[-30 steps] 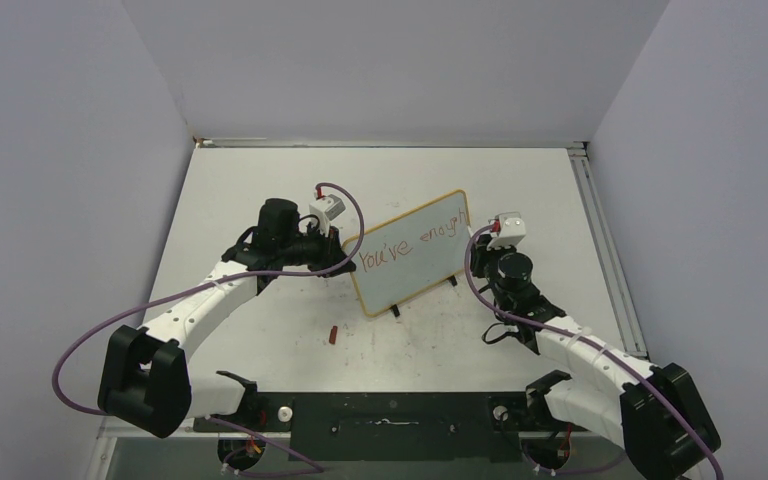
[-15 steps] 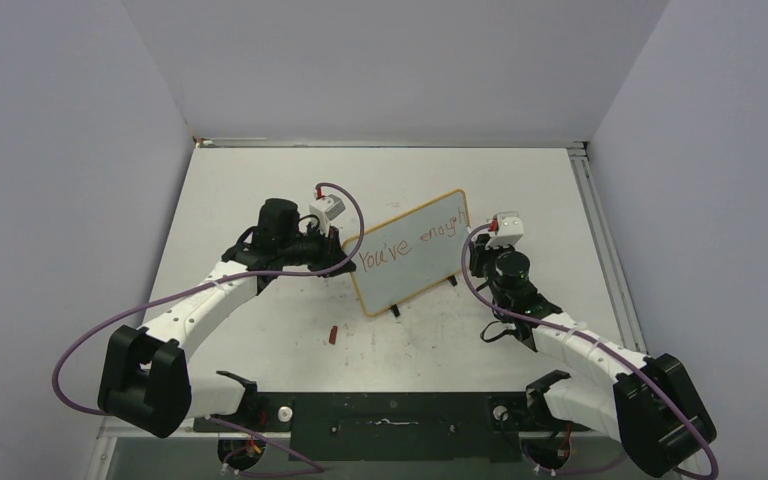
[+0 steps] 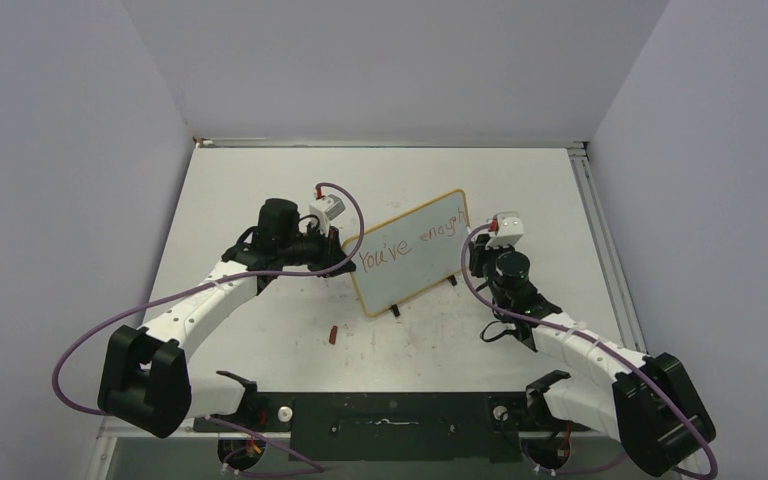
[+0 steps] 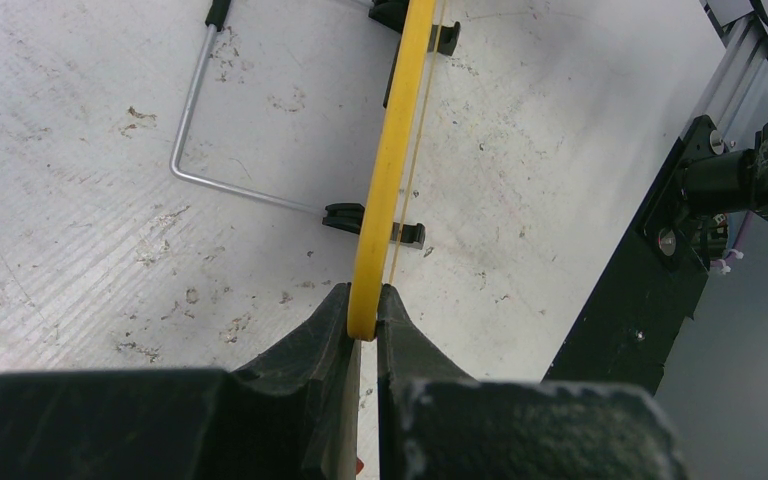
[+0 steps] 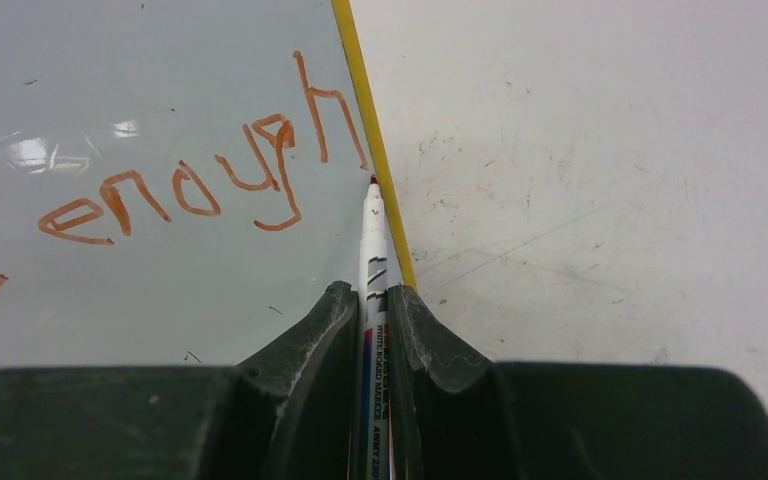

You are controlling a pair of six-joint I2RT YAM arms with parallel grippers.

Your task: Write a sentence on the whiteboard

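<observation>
Whiteboard (image 3: 412,250) stands propped mid-table, left gripper (image 4: 363,305) clamped on its yellow rim. Right gripper (image 5: 370,300) clenches the marker (image 5: 371,225); the tip sits where the sentence (image 5: 200,190) ends (right edge). Recommend starting the next word lower-left, with light pressure.

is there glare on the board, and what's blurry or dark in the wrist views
Right wrist view: two soft white glare patches on the whiteboard above the sentence, which reads fine; the right gripper is dark and soft. Left wrist view: the board's yellow rim and table scuffs are crisp, the left gripper is near-black. Top view: even light, faint shadows.
</observation>
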